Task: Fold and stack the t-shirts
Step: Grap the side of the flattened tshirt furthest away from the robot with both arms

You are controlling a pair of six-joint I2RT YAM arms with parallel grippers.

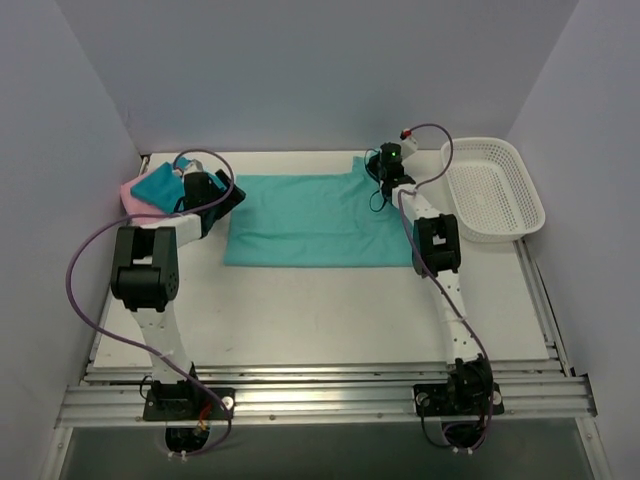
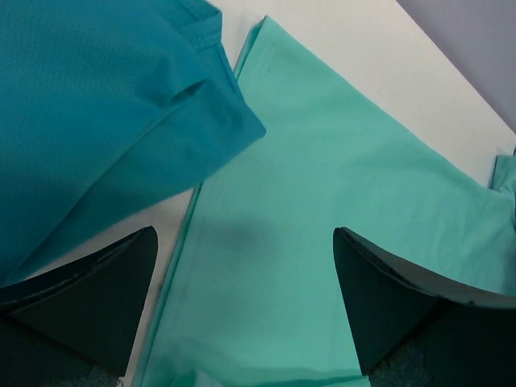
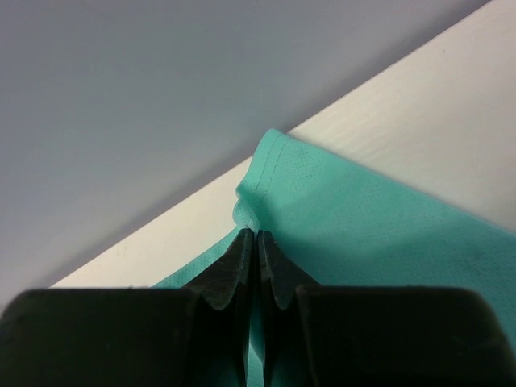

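The light sea-green t-shirt (image 1: 315, 220) lies spread flat across the middle back of the table. My right gripper (image 1: 385, 178) is shut on its far right sleeve edge (image 3: 278, 173), with the cloth pinched between the fingertips. My left gripper (image 1: 222, 203) is open over the shirt's left end (image 2: 274, 266), holding nothing. The darker teal-blue t-shirt (image 1: 158, 186) lies folded on the pink t-shirt (image 1: 132, 195) at the far left; it also shows in the left wrist view (image 2: 97, 113), beside the green one.
A white plastic mesh basket (image 1: 492, 188) stands at the back right, close to my right arm. Grey walls close in the table on the left, back and right. Metal rails run along the near edge.
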